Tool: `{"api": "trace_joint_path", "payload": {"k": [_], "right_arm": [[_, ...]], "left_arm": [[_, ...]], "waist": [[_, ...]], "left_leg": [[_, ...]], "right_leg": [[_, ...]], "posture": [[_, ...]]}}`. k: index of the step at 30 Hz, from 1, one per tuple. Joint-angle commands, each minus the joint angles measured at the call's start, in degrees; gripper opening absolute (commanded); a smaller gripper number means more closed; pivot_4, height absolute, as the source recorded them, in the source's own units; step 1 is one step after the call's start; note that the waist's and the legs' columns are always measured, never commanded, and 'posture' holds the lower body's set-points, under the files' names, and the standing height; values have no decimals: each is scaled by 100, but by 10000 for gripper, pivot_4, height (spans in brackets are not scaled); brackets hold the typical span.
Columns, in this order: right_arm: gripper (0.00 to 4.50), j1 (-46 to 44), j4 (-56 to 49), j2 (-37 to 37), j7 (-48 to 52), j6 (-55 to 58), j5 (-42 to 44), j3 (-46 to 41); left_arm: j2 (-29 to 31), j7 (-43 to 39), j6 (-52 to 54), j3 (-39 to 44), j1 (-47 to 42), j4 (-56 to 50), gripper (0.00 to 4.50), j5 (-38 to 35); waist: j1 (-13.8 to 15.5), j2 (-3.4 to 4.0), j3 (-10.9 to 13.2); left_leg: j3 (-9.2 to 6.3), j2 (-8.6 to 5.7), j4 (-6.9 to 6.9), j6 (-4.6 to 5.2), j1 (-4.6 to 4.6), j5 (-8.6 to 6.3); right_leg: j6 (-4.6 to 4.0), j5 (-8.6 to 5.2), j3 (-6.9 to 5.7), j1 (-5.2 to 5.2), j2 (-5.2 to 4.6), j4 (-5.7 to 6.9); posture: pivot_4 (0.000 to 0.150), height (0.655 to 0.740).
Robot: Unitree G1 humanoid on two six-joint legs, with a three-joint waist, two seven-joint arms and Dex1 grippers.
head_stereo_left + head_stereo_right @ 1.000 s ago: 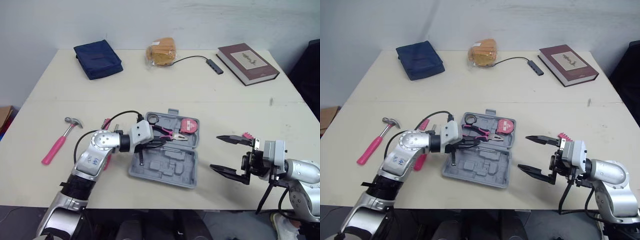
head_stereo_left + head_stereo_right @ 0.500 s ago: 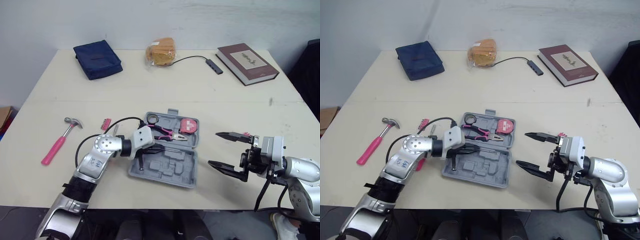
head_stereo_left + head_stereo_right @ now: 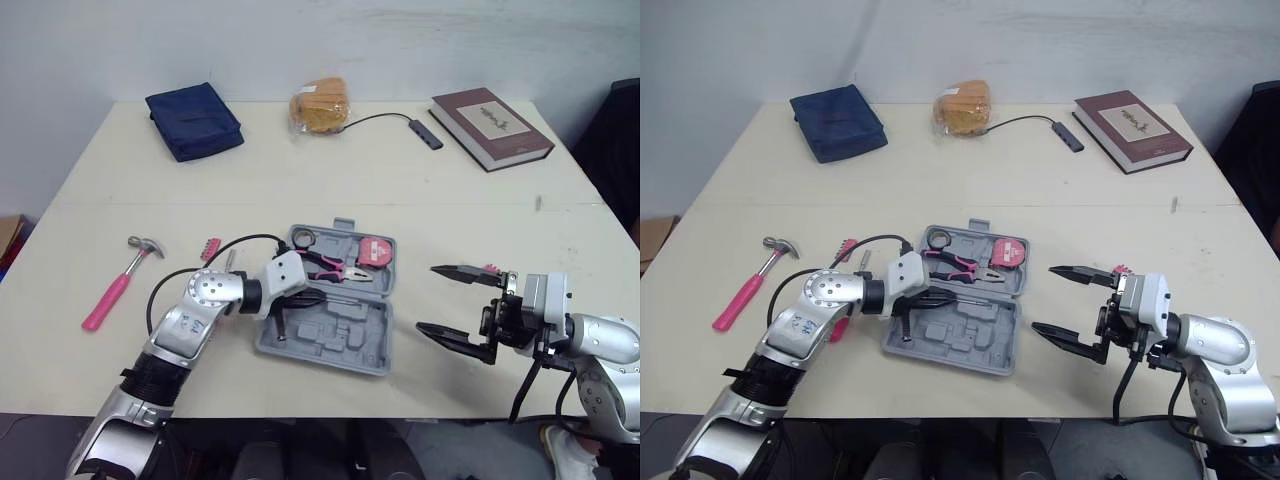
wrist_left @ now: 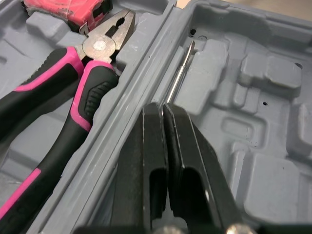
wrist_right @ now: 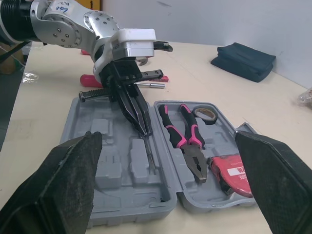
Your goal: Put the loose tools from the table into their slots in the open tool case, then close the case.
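Right tool [image 3: 428, 298] sits at the lower right of the head view, fingers spread wide apart, nothing between them, hovering just over the worktop [image 3: 450, 200] to the right of the case. Left tool [image 4: 164, 108] is at lower centre, reaching into the grey tool case [image 3: 370, 345]. Its fingers are pressed together, and the tips sit right at the end of a thin metal rod [image 4: 178, 73] lying in the near half by the hinge ridge. Can't tell if it's actually pinching the rod or only touching it.

The case is lying open, dead centre in the lower half of the frame. Its far half has the pink-and-black pliers [image 3: 330, 268], a red tape measure [image 3: 377, 250] to their right and a roll of tape [image 3: 305, 238] in the corner.

A red-handled screwdriver [image 5: 90, 79] lies on the worktop just behind the left arm. A pink-handled hammer [image 3: 115, 290] is well off to the left, and a little red strip of bits [image 3: 210, 246] sits between it and the case.

Along the top of the frame are a navy pouch [image 3: 193, 118], a bagged orange thing [image 3: 320, 103], a cable hub [image 3: 428, 131] and a dark red book [image 3: 490, 127].
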Motion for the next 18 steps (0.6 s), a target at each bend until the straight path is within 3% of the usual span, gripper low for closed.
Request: {"api": "trace_joint_path", "payload": {"k": [1,5,9,13,17,18], "right_arm": [[45000,-39,-78,-55,34,-120,48,-159],[45000,-29,-51,-40,53,-145,40,-174],[45000,-3,-7,-39,69,-189,35,-206],[45000,55,168,-186,198,-276,64,-418],[45000,80,491,-471,446,-375,83,-767],[45000,68,663,-576,538,-444,77,-903]], "left_arm": [[166,254,489,-210,214,357,408,417],[184,205,535,-296,223,375,408,370],[-74,192,-116,21,236,257,408,-4],[-228,-155,-945,715,283,-135,408,-734],[52,-403,-1282,1493,516,-368,408,-1320],[222,-450,-1239,1817,670,-424,2658,-1511]], "waist": [[-5,1,-6],[-7,2,-8],[-3,3,-12],[12,-1,0],[-2,1,4],[-10,3,4]], "left_leg": [[0,0,-1,0,3,0],[-4,5,-19,-3,65,-4],[-3,10,-35,-5,95,-12],[-5,7,-35,-5,69,-12],[-8,2,-34,-4,43,-12],[-7,2,-35,-3,44,-13]], "right_leg": [[0,0,1,4,0,-1],[-3,-2,-3,71,-5,-23],[-5,-3,-4,97,-6,-39],[-5,-3,-9,74,-17,-39],[-4,-2,-20,57,-30,-45],[-4,-2,-20,57,-30,-46]], "posture": [[1500,7400],[1500,7400],[1500,7400],[1500,7400],[1500,7400],[1500,7400]]}}
